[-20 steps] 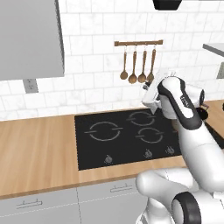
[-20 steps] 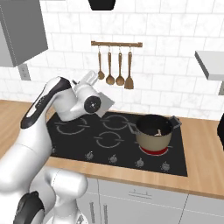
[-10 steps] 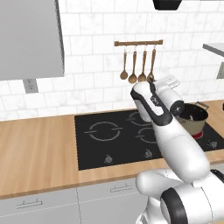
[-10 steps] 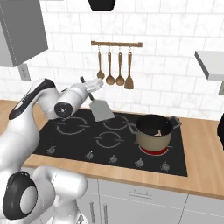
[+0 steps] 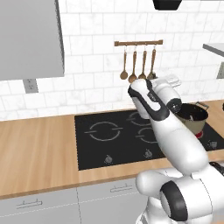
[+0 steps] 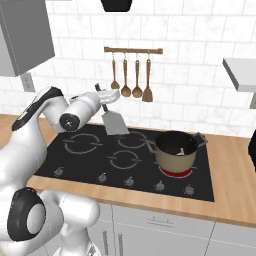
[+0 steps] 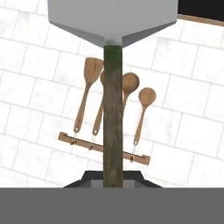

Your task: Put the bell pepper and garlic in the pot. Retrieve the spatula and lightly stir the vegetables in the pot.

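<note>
Arm is rising from the lower right of the left base view, bending over the black cooktop [image 5: 127,138] with its wrist up near the wooden utensil rack [image 5: 138,43] on the tiled wall; the pot [image 5: 192,118] is sitting on the right front burner, half hidden behind the forearm. Right base view: the gripper [image 6: 104,98] is clamping the dark handle of the spatula [image 6: 114,122], whose grey blade is hanging tilted above the back of the cooktop, left of the pot and clear of it; something pale is lying inside the pot, too small to identify. Hand view: fingers are pressing shut around the spatula handle, which is running straight up to the grey blade, wooden spoons [image 7: 142,113] showing behind it.
</note>
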You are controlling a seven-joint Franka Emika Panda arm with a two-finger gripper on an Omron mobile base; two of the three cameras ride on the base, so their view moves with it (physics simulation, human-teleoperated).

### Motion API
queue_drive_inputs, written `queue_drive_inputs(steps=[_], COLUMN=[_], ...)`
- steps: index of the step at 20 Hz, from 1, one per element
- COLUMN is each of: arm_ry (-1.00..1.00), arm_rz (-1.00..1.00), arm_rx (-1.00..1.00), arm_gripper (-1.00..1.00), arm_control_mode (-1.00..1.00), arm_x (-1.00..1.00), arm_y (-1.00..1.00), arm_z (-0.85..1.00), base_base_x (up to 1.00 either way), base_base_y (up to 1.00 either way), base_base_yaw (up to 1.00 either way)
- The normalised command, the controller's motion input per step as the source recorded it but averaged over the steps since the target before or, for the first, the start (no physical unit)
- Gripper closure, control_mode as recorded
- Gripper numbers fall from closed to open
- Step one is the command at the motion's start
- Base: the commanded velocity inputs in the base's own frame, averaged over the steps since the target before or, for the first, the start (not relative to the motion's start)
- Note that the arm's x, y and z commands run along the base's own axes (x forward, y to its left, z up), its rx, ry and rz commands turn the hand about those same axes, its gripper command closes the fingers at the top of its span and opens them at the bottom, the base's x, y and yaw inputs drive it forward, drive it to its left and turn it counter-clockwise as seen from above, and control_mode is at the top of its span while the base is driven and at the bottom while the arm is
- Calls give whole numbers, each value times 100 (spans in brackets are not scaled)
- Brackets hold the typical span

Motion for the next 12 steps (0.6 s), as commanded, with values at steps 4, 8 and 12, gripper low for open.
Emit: queue_drive_inputs(steps=[4, 8, 12], arm_ry=[-4, 1, 6], arm_rz=[-12, -11, -12], arm_rx=[8, 1, 0], arm_gripper=[100, 100, 100], arm_control_mode=[-100, -100, -100], arm_x=[10, 14, 13], arm_y=[-81, -82, -86], arm_z=[33, 8, 3], base_base_x=[0, 0, 0], base_base_y=[0, 0, 0], base_base_yaw=[0, 0, 0])
